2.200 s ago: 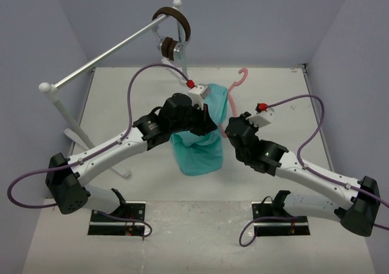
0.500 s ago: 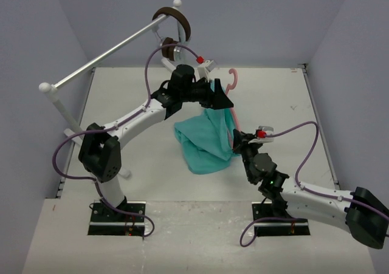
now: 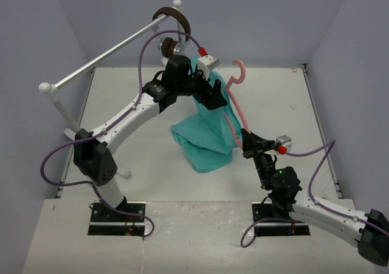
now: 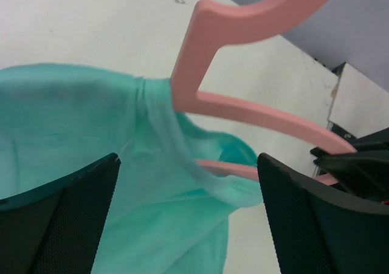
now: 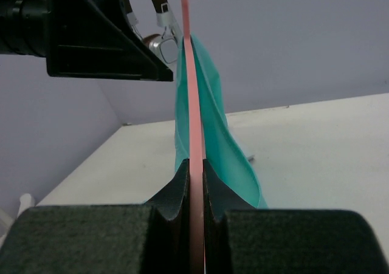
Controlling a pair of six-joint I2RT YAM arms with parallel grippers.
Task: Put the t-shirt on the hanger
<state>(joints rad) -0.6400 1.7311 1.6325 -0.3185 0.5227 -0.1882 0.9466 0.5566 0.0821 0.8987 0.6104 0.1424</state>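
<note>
The pink hanger (image 3: 234, 107) stands tilted above the table, hook (image 3: 240, 71) at the far end. My right gripper (image 3: 248, 142) is shut on its lower end; in the right wrist view the fingers (image 5: 182, 186) pinch the thin pink bar (image 5: 193, 104) edge-on. The teal t-shirt (image 3: 203, 141) drapes from the hanger down onto the table, its collar (image 4: 182, 146) around the hanger's neck (image 4: 188, 73). My left gripper (image 3: 217, 96) is open at the shirt's top, its fingers (image 4: 67, 219) spread to either side of the fabric (image 4: 73, 110) without clamping it.
A silver rail (image 3: 103, 58) on a white stand (image 3: 61, 113) runs along the back left, with brown headphones (image 3: 175, 20) hung at its far end, close behind my left wrist. Purple walls enclose the white table (image 3: 285, 98).
My left gripper has opened and let go of the t-shirt. The hanger's hook has shifted slightly to the right, and my right arm has shifted to the right with it.
</note>
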